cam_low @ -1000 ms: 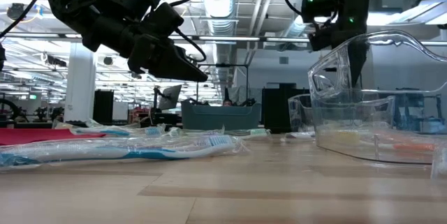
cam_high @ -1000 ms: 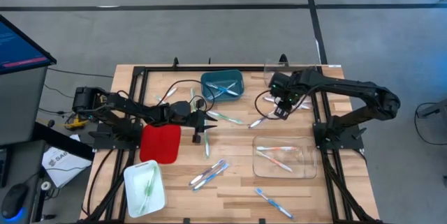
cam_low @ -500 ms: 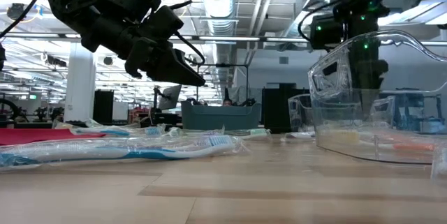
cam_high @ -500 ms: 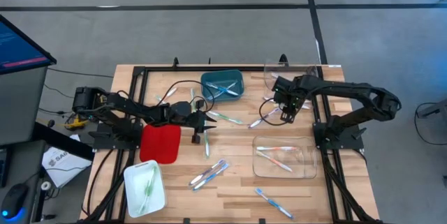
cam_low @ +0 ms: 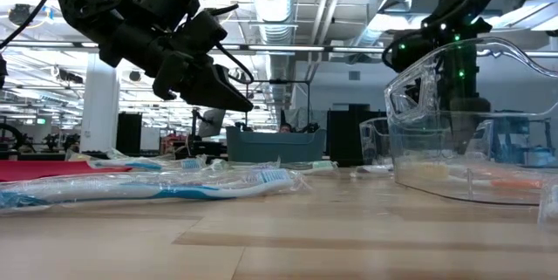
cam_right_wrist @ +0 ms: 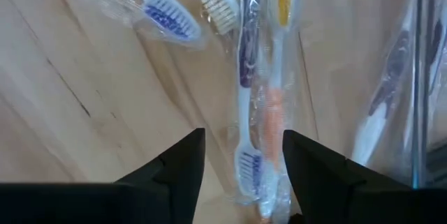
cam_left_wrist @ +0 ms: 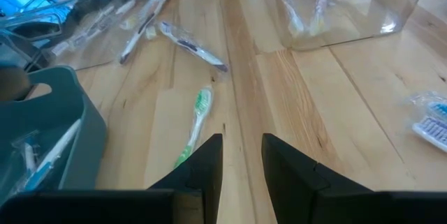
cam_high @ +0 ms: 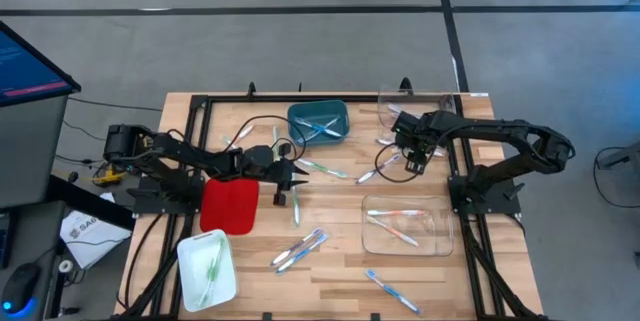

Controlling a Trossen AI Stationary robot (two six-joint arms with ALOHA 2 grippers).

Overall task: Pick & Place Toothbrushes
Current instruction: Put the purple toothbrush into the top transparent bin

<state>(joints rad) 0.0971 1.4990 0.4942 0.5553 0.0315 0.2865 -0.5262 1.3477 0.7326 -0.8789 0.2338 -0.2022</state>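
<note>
Step in hand, as I read it: right jaws (cam_right_wrist: 237,172) going down on a wrapped pair of toothbrushes, purple one (cam_right_wrist: 244,91) and orange one (cam_right_wrist: 274,98), lying side by side near the back right of the surface (cam_high: 340,286). Jaws are spread, straddling both handles, nothing pinched yet. To do it well: pick one handle, centre on it, close low so the slippery film doesn't slide out. With the two wrappers touching, I risk lifting both.

Left jaws (cam_left_wrist: 241,161) hover mid-surface above a green toothbrush (cam_left_wrist: 195,123), partly open, holding nothing.

Materials, big to small:
- Surface: pale wood planks, matte, flat.
- Clear tray (cam_high: 405,226): glossy rigid plastic, rounded corners, a few brushes inside.
- Red tray (cam_high: 228,206), white tray (cam_high: 207,266), teal bin (cam_high: 318,121): smooth, opaque plastic; white and teal hold brushes.
- Loose toothbrushes (cam_high: 298,249): thin plastic sticks in crinkly clear wrap, scattered across the middle and front.
</note>
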